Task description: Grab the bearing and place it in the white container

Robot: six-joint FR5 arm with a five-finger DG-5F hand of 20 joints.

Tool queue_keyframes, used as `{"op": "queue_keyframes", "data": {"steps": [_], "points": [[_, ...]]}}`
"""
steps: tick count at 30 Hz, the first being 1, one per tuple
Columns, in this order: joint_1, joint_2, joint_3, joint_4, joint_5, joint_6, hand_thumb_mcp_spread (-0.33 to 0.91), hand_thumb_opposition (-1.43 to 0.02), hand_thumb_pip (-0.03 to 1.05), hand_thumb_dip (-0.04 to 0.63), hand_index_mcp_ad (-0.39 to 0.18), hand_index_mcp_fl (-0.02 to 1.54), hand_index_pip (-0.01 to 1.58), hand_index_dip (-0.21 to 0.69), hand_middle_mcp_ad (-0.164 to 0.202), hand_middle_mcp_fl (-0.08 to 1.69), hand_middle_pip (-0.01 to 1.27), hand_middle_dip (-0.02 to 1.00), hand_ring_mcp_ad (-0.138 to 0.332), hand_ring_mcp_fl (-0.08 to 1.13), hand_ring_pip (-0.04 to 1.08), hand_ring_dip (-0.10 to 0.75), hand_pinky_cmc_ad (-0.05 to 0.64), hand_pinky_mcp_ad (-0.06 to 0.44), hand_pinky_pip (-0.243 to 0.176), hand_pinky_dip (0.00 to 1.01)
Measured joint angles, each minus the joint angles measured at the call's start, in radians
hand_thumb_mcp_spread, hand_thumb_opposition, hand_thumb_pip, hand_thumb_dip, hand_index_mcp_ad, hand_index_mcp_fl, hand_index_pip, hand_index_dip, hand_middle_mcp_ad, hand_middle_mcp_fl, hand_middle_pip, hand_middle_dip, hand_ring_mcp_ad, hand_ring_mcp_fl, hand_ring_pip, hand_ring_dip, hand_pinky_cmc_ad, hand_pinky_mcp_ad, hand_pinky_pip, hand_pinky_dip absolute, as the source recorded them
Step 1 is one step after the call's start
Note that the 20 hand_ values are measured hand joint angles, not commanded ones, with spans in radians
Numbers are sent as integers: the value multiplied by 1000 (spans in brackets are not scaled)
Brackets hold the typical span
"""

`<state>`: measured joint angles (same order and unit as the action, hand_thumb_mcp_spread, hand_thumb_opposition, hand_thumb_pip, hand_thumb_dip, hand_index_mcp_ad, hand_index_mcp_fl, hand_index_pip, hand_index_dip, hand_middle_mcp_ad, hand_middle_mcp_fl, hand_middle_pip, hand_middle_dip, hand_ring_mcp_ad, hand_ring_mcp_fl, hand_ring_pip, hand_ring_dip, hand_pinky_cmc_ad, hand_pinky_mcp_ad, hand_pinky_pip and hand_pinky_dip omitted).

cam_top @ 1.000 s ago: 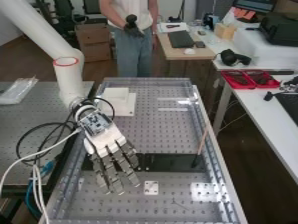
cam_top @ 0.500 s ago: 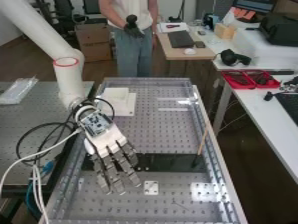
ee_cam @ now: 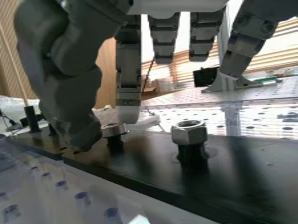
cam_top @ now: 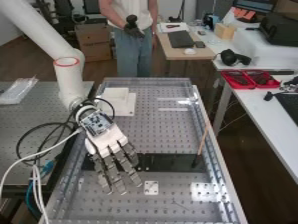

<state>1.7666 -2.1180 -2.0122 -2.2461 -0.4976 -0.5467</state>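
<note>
Hanging loosely open over the black plate point(cam_top: 171, 163), the hand point(cam_top: 108, 141) nears that plate's ringed post, apparently the bearing point(ee_cam: 114, 130).

The bar point(cam_top: 174, 162) lies crosswise on the near half of the surface point(cam_top: 149, 135). The rod point(cam_top: 202, 141) stands near its right end. Two nut-like pieces point(ee_cam: 189, 133) sit apart on posts on the bar. The small plate point(cam_top: 151, 188) lies before it; the container point(cam_top: 117, 95) is behind, far left. The bag point(cam_top: 18, 91) rests on the left bench point(cam_top: 33, 110), the trays point(cam_top: 235, 81) on the right desk point(cam_top: 266, 112).
</note>
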Motion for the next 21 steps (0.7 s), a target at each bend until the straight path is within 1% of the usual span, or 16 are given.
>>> {"op": "queue_keyframes", "data": {"steps": [3,6,18,21], "points": [[-1,0,0,0,-3,-3,403,-843,565,281,-40,175,1452,148,91,-7,136,126,178,-2,87,59,387,304,-89,321],[-3,-1,1,1,-6,-6,403,-843,565,281,-52,175,1452,148,91,-3,136,126,178,-2,87,59,386,304,-89,321],[-10,-2,2,-3,-14,-3,403,-843,565,281,-52,175,1452,148,91,-7,136,126,178,-2,91,59,386,300,-89,321],[-11,-2,2,-4,-16,-3,403,-843,565,281,-52,204,1449,143,91,-7,136,126,180,-2,87,59,386,304,-89,318]]}}
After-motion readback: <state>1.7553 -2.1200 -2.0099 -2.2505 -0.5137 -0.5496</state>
